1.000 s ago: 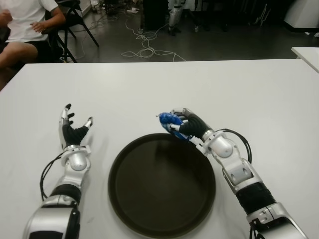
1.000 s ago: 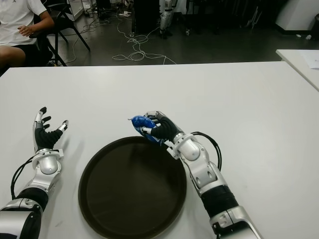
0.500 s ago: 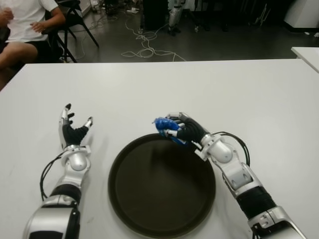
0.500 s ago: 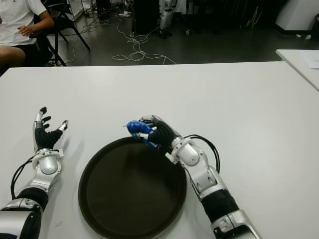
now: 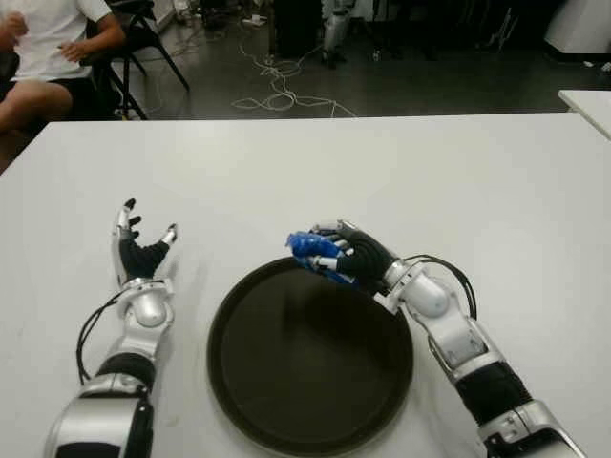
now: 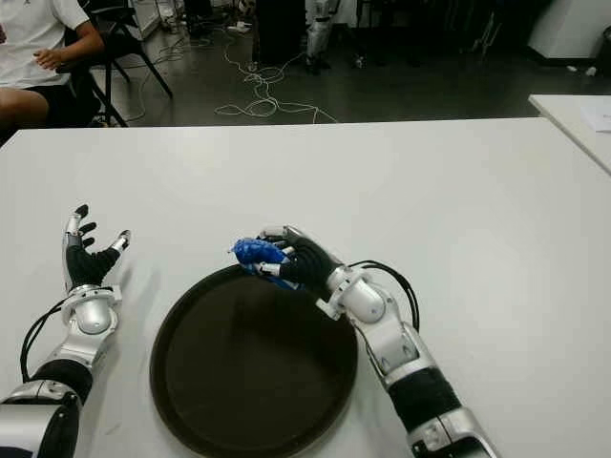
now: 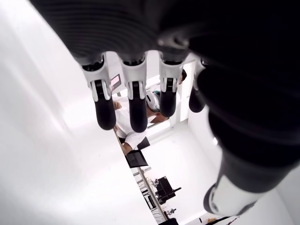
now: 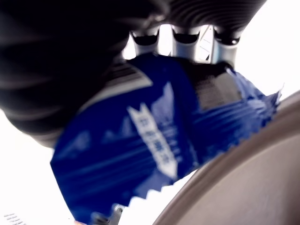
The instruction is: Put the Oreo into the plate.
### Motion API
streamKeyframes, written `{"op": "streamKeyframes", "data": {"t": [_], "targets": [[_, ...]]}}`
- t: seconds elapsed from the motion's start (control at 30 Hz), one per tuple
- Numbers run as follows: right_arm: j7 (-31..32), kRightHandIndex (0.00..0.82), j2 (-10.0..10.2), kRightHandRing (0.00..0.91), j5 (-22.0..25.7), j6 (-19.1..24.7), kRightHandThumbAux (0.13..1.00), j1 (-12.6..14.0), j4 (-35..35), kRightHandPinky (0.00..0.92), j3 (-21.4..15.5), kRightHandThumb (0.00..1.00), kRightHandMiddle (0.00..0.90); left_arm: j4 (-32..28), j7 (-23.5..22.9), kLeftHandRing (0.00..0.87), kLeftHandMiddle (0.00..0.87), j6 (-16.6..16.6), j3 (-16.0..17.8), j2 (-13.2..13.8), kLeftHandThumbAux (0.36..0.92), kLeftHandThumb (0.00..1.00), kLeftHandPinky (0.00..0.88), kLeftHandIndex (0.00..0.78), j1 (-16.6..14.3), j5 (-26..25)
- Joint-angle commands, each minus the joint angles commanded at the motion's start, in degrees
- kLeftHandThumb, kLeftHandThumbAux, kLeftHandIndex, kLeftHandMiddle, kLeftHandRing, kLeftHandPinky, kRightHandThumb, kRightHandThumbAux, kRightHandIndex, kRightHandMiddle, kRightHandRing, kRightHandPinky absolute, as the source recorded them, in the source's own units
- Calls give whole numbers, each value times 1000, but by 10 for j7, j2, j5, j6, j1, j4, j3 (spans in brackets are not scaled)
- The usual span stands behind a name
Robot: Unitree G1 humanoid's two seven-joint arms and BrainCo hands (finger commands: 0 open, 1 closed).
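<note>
Oreo pack held over the far rim of the plate.

Eye views: the right hand (image 5: 348,258) grips the Oreo (image 5: 307,247), a crinkly blue foil packet, just above the far edge of the round, dark, smooth plate (image 5: 310,420); bare white worktop (image 5: 458,181) lies open all around. The left hand (image 5: 138,250) shows left of the plate, fingers spread and holding nothing. Left wrist view: fingers (image 7: 104,110) straight, apart. Right wrist view: the packet's serrated edge and white print sit beside the plate's curved rim.
</note>
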Motion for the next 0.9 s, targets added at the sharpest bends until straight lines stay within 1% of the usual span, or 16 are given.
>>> {"op": "streamKeyframes", "data": {"t": [0.27, 0.53, 0.77, 0.9], "targets": [[40, 438, -5, 850, 27, -6, 731, 4, -13, 853, 0, 682, 829, 1, -4, 134, 110, -5, 2, -1, 776, 272, 196, 110, 0, -4], [93, 438, -14, 841, 57, -14, 730, 1, -11, 843, 1, 681, 820, 0, -7, 145, 122, -7, 2, -1, 781, 249, 188, 104, 0, -4], [113, 438, -17, 835, 67, -17, 730, 2, -14, 836, -1, 681, 814, -2, -7, 154, 133, -5, 0, -1, 789, 251, 203, 108, 0, -3], [126, 437, -18, 835, 74, -16, 731, 3, -16, 836, -1, 681, 813, -3, -12, 139, 120, 1, 2, -2, 778, 240, 176, 102, 0, -7]]}}
